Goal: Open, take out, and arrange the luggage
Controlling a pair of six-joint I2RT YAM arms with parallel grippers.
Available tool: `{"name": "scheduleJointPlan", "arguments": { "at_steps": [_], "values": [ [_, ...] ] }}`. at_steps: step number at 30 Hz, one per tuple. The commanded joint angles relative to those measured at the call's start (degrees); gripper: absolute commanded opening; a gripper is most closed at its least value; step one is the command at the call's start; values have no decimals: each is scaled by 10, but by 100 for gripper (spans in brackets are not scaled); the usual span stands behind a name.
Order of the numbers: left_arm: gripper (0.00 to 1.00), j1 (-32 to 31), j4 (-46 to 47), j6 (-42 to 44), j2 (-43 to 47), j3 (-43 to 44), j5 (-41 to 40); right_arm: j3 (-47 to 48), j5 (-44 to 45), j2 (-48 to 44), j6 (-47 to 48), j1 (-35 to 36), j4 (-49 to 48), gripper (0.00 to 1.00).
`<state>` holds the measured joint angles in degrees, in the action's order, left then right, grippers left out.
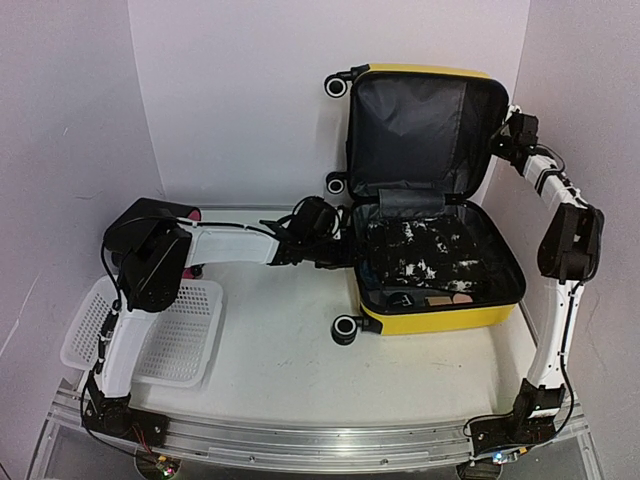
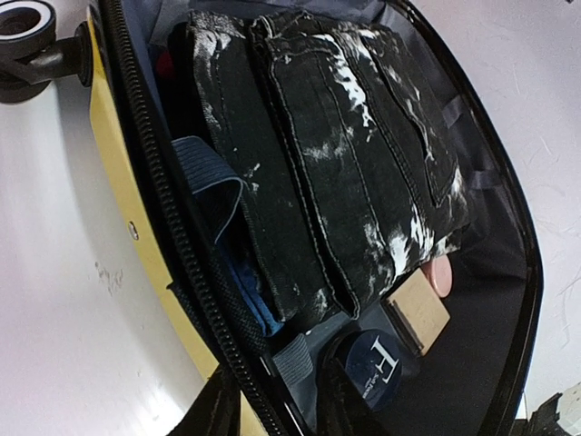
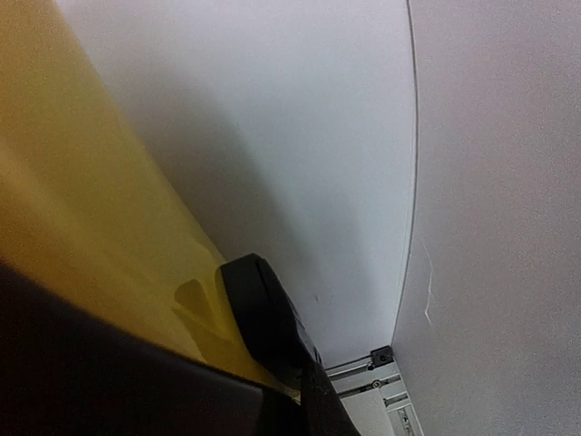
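Observation:
The yellow luggage point(image 1: 440, 318) lies open on the table, its lid point(image 1: 420, 120) standing upright with grey lining showing. Folded black-and-white jeans point(image 2: 336, 154) fill the base, with blue cloth point(image 2: 245, 282), a round dark tin point(image 2: 372, 363), a tan box point(image 2: 419, 309) and a pink item point(image 2: 442, 277) beside them. My left gripper point(image 1: 340, 245) straddles the base's left zipper rim point(image 2: 182, 245), one finger outside and one inside, with a small gap still showing on the inner side. My right gripper point(image 1: 505, 135) is shut on the lid's right edge; its black finger point(image 3: 263, 318) presses the yellow shell point(image 3: 82, 209).
A white mesh basket point(image 1: 170, 330) sits at the front left under the left arm. A pink-ended black item point(image 1: 192, 216) peeks out behind that arm. Black wheels point(image 1: 344, 328) stick out on the suitcase's left side. White walls close in at the back and right.

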<state>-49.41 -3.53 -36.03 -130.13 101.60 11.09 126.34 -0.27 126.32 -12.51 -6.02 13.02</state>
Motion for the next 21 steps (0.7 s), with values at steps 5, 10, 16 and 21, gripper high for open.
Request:
{"name": "scheduleJointPlan", "arguments": {
  "at_steps": [5, 10, 16, 21],
  "values": [
    [22, 4, 25, -19, -60, 112, 56, 227, 23, 124, 11, -29, 18, 0],
    [18, 3, 25, -36, -93, 157, 69, 223, 11, 146, 12, -35, -15, 0],
    [15, -4, 26, -58, -108, 182, 64, 281, -43, 211, -21, -35, -45, 0],
    [16, -11, 27, -68, -110, 189, 64, 305, -61, 252, -34, -29, -62, 0]
  ]
}}
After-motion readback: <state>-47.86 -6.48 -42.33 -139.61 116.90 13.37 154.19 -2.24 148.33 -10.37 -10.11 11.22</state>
